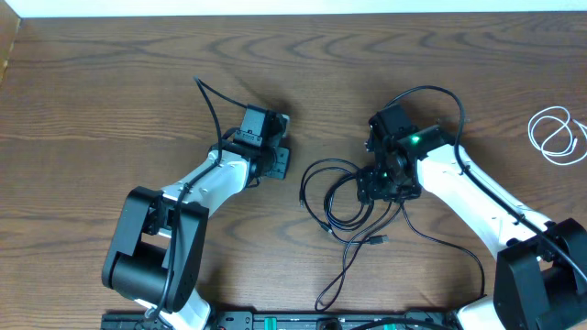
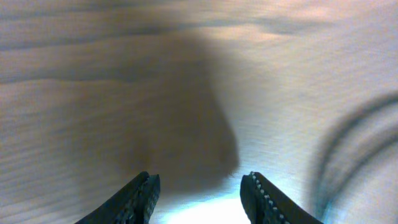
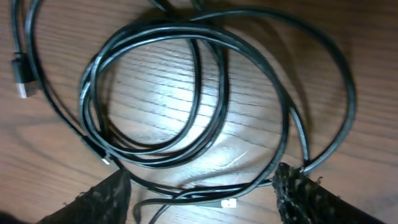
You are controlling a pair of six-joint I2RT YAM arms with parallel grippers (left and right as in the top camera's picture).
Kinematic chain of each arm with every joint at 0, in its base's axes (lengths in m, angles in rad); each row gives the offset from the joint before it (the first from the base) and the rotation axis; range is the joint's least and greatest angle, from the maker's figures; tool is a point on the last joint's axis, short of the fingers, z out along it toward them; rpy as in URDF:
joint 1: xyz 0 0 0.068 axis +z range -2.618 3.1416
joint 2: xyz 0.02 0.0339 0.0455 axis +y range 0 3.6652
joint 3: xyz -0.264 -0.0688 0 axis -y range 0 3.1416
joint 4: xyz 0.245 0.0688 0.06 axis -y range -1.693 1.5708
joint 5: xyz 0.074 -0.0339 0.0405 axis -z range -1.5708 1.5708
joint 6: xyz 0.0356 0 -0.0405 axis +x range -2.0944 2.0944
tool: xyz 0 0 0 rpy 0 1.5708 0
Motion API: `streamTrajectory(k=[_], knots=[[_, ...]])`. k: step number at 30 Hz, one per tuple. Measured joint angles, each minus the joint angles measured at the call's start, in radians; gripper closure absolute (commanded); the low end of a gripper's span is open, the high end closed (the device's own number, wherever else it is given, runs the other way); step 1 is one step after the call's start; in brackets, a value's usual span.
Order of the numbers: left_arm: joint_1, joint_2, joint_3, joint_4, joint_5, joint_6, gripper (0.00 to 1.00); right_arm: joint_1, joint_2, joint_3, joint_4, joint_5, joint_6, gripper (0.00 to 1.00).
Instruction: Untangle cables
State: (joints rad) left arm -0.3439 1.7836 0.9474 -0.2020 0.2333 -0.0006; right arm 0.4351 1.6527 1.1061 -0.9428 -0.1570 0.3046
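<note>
The black cable (image 1: pixel 332 196) lies in loose overlapping loops on the wooden table between the two arms. In the right wrist view its coils (image 3: pixel 186 93) fill the frame, with one plug end (image 3: pixel 22 72) at the left and a small plug (image 3: pixel 231 203) low in the middle. My right gripper (image 3: pixel 202 177) is open just above the loops' edge, and a few strands run between its fingers without being clamped. It is at the coils' right side (image 1: pixel 376 188). My left gripper (image 2: pixel 200 180) is open over bare wood, left of the cable (image 2: pixel 351 146). The white cable (image 1: pixel 557 135) lies coiled at the far right.
The left gripper (image 1: pixel 273 161) sits a short way left of the black loops. A thicker black arm wire (image 1: pixel 209 101) arches up behind the left wrist, and another (image 1: pixel 431 92) loops over the right wrist. The table's far edge (image 1: pixel 293 15) runs along the top.
</note>
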Motion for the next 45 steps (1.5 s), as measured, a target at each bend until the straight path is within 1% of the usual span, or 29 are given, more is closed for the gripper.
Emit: streamTrajectory(k=[2,3,5,8,11,12,14,16,22,26,28,30,31,32,33,34,35,36,45], knots=[[0.0,-0.002,0.0,0.0,0.108,0.016,0.51,0.0,0.003,0.0,-0.025,0.028,-0.003,0.28],[0.0,-0.003,0.0,0.0,0.171,0.028,0.51,-0.002,0.008,0.0,-0.038,0.048,-0.003,0.24],[-0.002,-0.007,0.0,0.0,0.257,0.041,0.51,-0.008,0.018,-0.002,-0.043,0.082,-0.006,0.21],[-0.01,-0.011,0.0,0.0,0.312,0.059,0.5,-0.021,0.036,-0.002,-0.033,0.111,-0.01,0.21],[-0.026,-0.012,0.0,0.0,0.305,0.072,0.46,-0.035,0.045,-0.004,0.004,0.14,-0.015,0.18],[-0.032,-0.012,0.0,0.0,0.292,0.077,0.46,-0.04,0.045,-0.004,0.029,0.154,-0.022,0.16],[-0.046,-0.013,0.0,0.0,0.262,0.08,0.46,-0.045,0.045,-0.004,0.061,0.172,-0.033,0.14],[-0.061,-0.013,0.0,0.0,0.235,0.082,0.45,-0.046,0.045,-0.004,0.098,0.185,-0.051,0.14],[-0.116,-0.013,0.0,0.003,0.196,0.088,0.42,-0.046,0.058,-0.004,0.135,0.196,-0.068,0.15],[-0.154,-0.013,0.0,0.005,0.17,0.088,0.42,-0.046,0.108,-0.004,0.17,0.198,-0.073,0.15],[-0.172,-0.013,0.0,0.004,0.134,0.087,0.42,-0.046,0.143,-0.004,0.177,0.198,-0.075,0.17],[-0.183,-0.013,0.0,0.004,0.102,0.087,0.42,-0.046,0.175,-0.004,0.179,0.197,-0.079,0.23],[-0.186,-0.013,0.0,0.005,0.093,0.087,0.42,-0.046,0.192,-0.004,0.183,0.196,-0.08,0.29],[-0.189,-0.012,0.0,0.008,0.082,0.087,0.42,-0.046,0.206,-0.004,0.186,0.186,-0.079,0.37],[-0.19,-0.011,0.0,0.014,0.074,0.087,0.42,-0.046,0.209,-0.001,0.19,0.185,-0.077,0.55],[-0.19,-0.009,0.0,0.025,0.07,0.087,0.42,-0.046,0.209,-0.001,0.195,0.184,-0.084,0.82],[-0.19,-0.005,0.0,0.033,0.066,0.087,0.42,-0.046,0.211,0.0,0.195,0.187,-0.082,0.95],[-0.19,0.003,0.0,0.04,0.06,0.087,0.42,-0.046,0.211,0.0,0.195,0.188,-0.082,0.99],[-0.19,0.055,0.005,0.104,0.049,0.088,0.42,-0.048,0.205,0.002,0.193,0.184,-0.083,0.99]])
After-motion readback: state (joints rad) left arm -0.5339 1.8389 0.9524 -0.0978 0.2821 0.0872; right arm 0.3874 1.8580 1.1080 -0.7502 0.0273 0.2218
